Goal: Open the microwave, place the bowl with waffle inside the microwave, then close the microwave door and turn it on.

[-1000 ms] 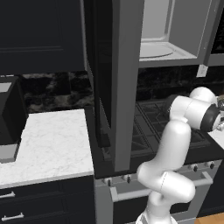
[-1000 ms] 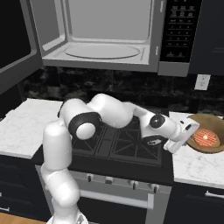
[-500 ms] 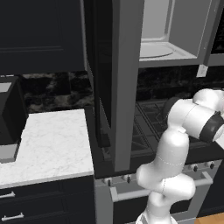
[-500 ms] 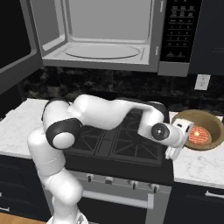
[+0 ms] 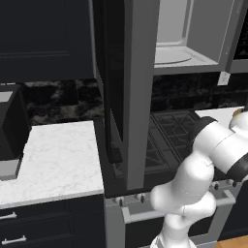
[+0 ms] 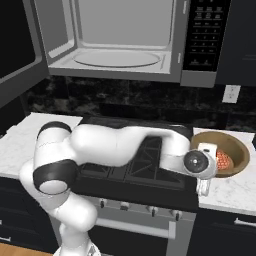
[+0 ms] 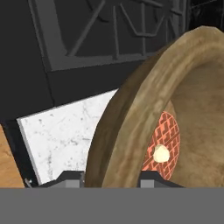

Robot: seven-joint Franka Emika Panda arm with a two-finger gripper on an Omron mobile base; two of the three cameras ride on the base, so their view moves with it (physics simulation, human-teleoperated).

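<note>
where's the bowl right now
In the right base view the bowl sits on the white counter right of the stove, below the open microwave, at the pincer.

Rendered scene under even, diffuse light with no visible lamp. The light grey interior of the wide grey-framed microwave is less bright than the white counter and arm; the dark glass microwave door and the black cabinets read nearly black, with little detail. The white marble counter is evenly lit, carrying only a soft shadow beside the black boxy appliance. The white arm shows smooth shading without glare. In the hand view the round tan-brown wooden bowl is close yet sharp. No blur or edge distortion appears.
</note>
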